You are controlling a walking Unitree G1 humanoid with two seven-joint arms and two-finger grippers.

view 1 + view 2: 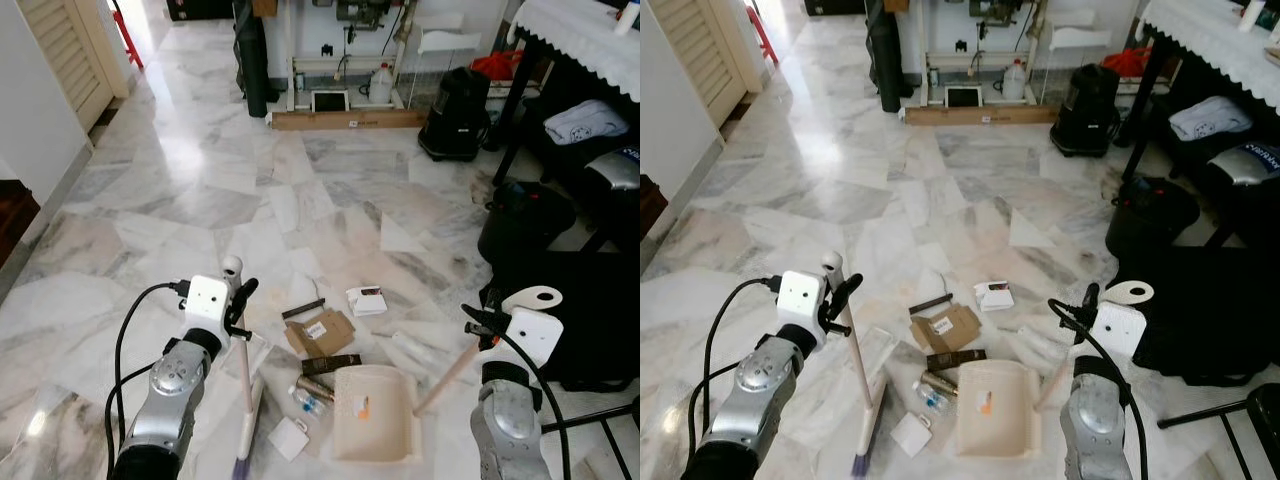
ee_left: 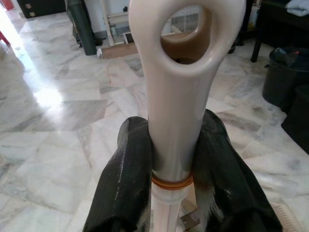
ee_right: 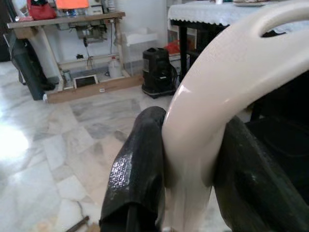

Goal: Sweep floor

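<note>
My left gripper (image 1: 237,300) is shut on the cream handle of a broom (image 1: 245,385); the broom's head rests on the marble floor at the bottom of the eye views. In the left wrist view the black fingers (image 2: 128,169) clamp the handle just below its hanging loop. My right gripper (image 1: 490,325) is shut on the long handle of a cream dustpan (image 1: 375,415), which lies flat on the floor with an orange scrap (image 1: 362,405) inside. Litter lies between them: brown cardboard (image 1: 320,333), a white box (image 1: 367,300), a dark wrapper (image 1: 330,363), a small bottle (image 1: 308,400), a white card (image 1: 288,438).
A black bin (image 1: 525,220) and a black bag (image 1: 590,320) stand at the right beside a table with a white cloth (image 1: 580,35). A black appliance (image 1: 455,115), a wooden plank (image 1: 345,120) and a workbench line the far wall. Open marble floor stretches left toward a louvred door (image 1: 65,50).
</note>
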